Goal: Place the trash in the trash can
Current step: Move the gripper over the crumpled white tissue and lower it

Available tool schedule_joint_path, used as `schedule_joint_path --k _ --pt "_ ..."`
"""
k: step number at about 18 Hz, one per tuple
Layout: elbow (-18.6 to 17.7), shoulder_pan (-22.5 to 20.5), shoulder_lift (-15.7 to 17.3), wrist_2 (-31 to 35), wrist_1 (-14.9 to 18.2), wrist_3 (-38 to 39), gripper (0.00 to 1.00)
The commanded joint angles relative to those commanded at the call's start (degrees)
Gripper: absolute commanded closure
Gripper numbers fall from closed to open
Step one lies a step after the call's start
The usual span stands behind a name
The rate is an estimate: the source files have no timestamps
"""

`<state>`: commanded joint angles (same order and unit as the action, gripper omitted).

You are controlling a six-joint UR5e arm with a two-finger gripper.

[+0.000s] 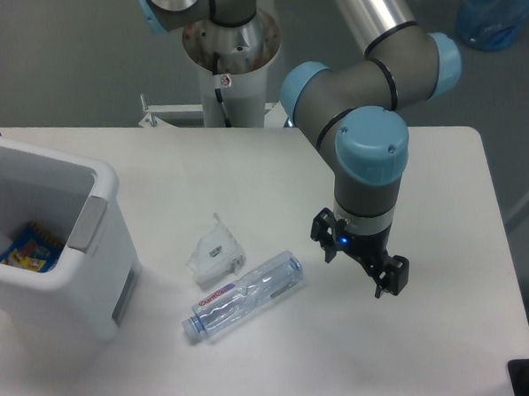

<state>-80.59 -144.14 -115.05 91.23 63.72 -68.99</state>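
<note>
white table (443, 172) | bottle (244, 295): 1 | wrapper (214, 249): 1 | bin (105, 185): 1

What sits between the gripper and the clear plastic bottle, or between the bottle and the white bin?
Nothing visible. The gripper hangs right of the clear plastic water bottle, bare white table between them. The crumpled translucent plastic piece lies just behind the bottle, off both paths. The white rectangular bin stands left, open-topped.

A white table (474, 262) fills most of the view. Beyond the table's far right corner sits a blue plastic bag (494, 19), against a grey wall (59, 54).
</note>
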Motion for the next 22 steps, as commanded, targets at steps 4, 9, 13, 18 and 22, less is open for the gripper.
schedule_joint_path --k 4,9,13,18,22 --pt "-1.1 0.2 0.2 -0.1 -0.1 0.2 0.00" --pt "-5.8 0.9 3.5 -1.0 -2.0 3.8 0.00" --pt "-10.4 4.3 5.2 -1.5 -5.6 8.2 0.00" --pt "-19.7 9.1 8.1 -1.0 -12.0 13.1 0.00" --pt "-24.3 13.7 9.2 -0.9 -12.6 14.0 0.00"
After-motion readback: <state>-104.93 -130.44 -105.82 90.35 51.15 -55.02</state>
